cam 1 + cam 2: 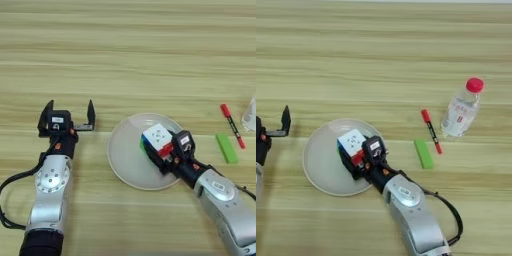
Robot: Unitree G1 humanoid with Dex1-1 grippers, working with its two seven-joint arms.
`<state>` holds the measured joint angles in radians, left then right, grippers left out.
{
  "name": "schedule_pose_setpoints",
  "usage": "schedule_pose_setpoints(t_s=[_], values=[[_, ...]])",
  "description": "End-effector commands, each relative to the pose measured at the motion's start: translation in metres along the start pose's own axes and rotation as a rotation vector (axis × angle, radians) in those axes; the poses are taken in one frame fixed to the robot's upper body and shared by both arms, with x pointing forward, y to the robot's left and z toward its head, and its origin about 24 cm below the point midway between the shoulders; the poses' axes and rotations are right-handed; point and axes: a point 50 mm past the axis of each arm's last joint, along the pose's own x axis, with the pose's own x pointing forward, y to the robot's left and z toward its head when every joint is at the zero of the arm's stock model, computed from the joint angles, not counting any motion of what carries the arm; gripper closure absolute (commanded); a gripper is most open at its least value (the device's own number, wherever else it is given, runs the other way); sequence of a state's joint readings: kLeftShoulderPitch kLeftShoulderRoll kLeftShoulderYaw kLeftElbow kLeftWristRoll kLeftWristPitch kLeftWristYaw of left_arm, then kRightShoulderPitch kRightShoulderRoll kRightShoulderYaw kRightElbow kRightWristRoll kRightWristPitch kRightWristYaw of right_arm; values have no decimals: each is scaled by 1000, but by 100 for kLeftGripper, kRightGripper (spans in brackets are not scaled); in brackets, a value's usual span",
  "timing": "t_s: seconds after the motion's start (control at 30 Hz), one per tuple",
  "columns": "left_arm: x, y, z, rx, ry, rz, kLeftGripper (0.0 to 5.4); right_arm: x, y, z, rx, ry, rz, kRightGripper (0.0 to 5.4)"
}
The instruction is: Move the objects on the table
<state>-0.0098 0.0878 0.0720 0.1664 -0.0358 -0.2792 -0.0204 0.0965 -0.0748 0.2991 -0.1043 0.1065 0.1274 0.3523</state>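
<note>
White label [459,116], writing unreadable

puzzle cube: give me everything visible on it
The puzzle cube is a small multicoloured cube: white top face with small marks, red and green showing on its sides, glossy plastic by the look. It sits tilted over the white plate, right of centre. The right gripper is opening at it from the robot's side.
</note>
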Motion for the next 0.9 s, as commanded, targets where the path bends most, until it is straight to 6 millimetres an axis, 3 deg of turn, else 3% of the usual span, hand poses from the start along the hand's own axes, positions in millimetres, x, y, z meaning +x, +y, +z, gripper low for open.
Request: schedule_pose_setpoints(t_s=[0.03,0.43,0.9], values=[[-2,-1,-1,8,13,3,0,3,0,1,-10,-1,-4,148],[-1,-1,-1,9,14,3,0,0,0,10,-56,-49,-14,15],[-2,-1,0,10,12,4,0,-13,-19,35,-100,-159,-98,5]])
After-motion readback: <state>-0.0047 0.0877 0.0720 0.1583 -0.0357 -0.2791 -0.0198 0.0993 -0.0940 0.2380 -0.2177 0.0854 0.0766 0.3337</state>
